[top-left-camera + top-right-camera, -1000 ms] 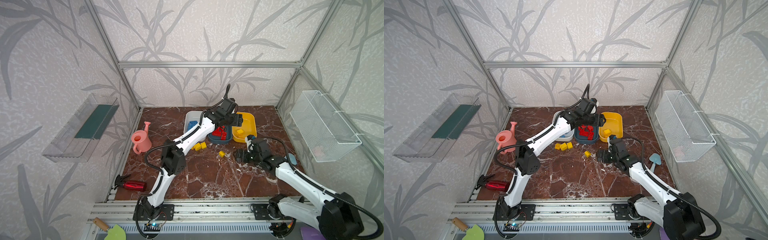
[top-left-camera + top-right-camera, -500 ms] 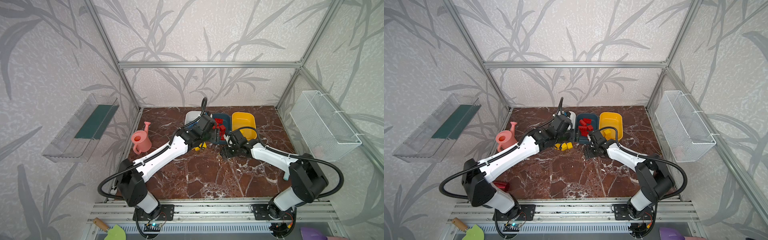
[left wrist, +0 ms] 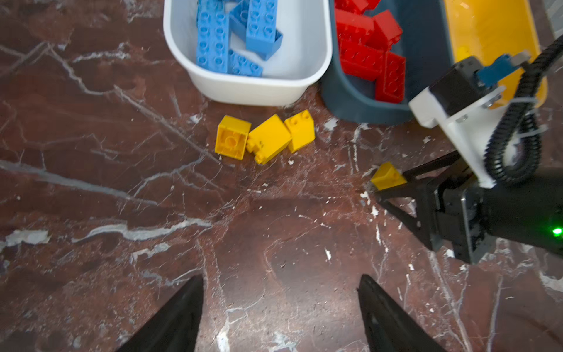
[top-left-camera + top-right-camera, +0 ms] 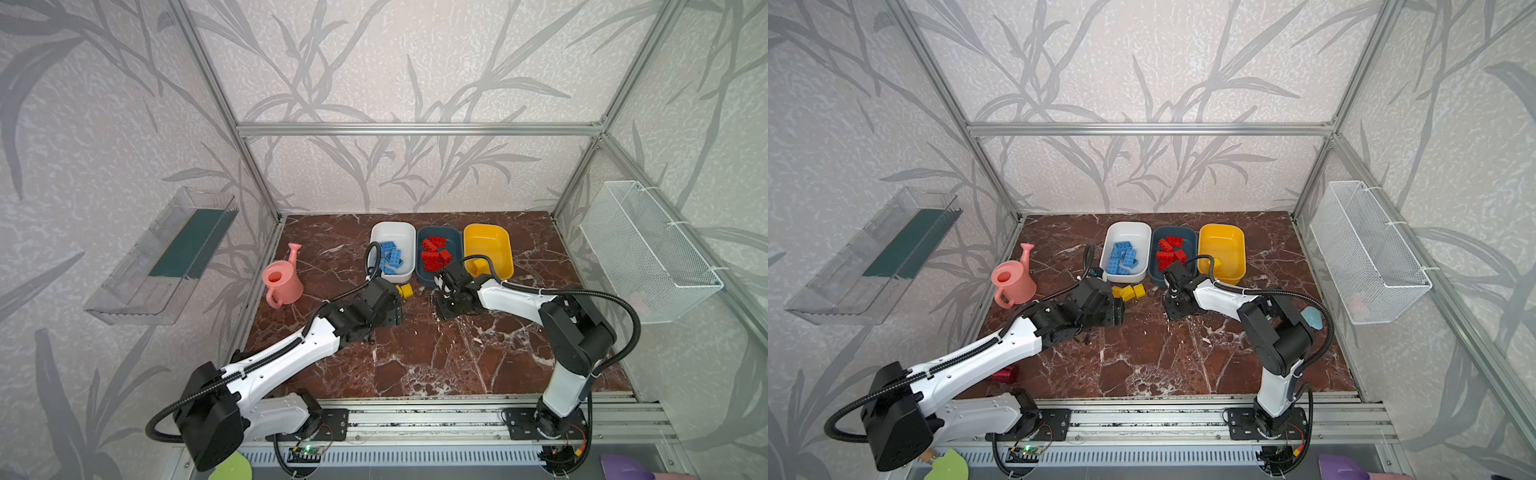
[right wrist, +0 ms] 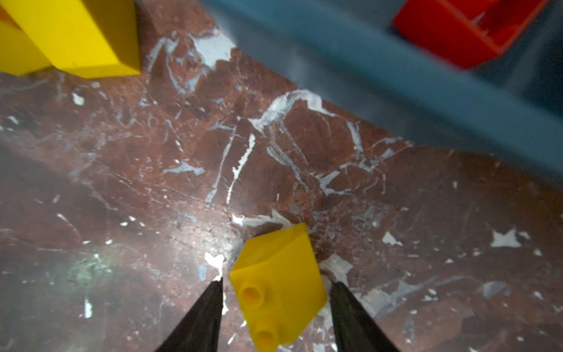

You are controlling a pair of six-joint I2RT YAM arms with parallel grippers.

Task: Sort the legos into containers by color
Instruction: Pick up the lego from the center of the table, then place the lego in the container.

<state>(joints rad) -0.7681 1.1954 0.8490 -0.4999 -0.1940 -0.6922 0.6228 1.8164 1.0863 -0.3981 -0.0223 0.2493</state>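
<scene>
3 yellow legos (image 3: 265, 137) are lying loose on the worktop (image 3: 122, 213) beside the white tub (image 3: 243, 88); the blue legos (image 3: 213, 39) and red legos (image 3: 362, 58) are sitting sorted in tubs. The right fingers (image 5: 207, 311) are sitting either side of a 4th yellow brick (image 5: 277, 274) (not pinching yet); the left fingers (image 3: 182, 311) are hanging spread, empty.

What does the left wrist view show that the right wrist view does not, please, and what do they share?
Only the left wrist view: the white tub of blue bricks, the yellow tub, the right gripper seen from the side, and the open left gripper. Only the right wrist view: two studs on the lone brick and thin gaps between it and the right fingers. Both: that yellow brick between the right jaws, the teal tub with red bricks, and other yellow bricks nearby.
</scene>
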